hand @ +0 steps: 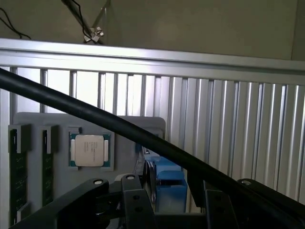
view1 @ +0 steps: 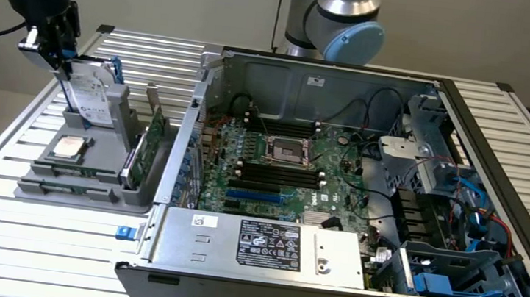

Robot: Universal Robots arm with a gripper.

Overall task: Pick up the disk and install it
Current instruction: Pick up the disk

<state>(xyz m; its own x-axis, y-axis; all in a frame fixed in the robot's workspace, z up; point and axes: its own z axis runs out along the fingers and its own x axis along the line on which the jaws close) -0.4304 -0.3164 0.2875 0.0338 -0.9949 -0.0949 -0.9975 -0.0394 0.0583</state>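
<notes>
Disk (view1: 89,94) upright in holder (view1: 94,178), slatted table (view1: 0,228)

On slatted table (view1: 38,243), exterior view's left: holder (view1: 93,184). Upright in holder's rear slot: disk (view1: 89,97), gripper (view1: 61,68) at its top edge. Flat on holder, in front of disk: chip (view1: 69,146). On edge in holder's slot nearest open case (view1: 311,87): circuit card (view1: 154,137). Inside case: motherboard (view1: 273,171) on floor, power supply (view1: 265,246) at near end.
</notes>
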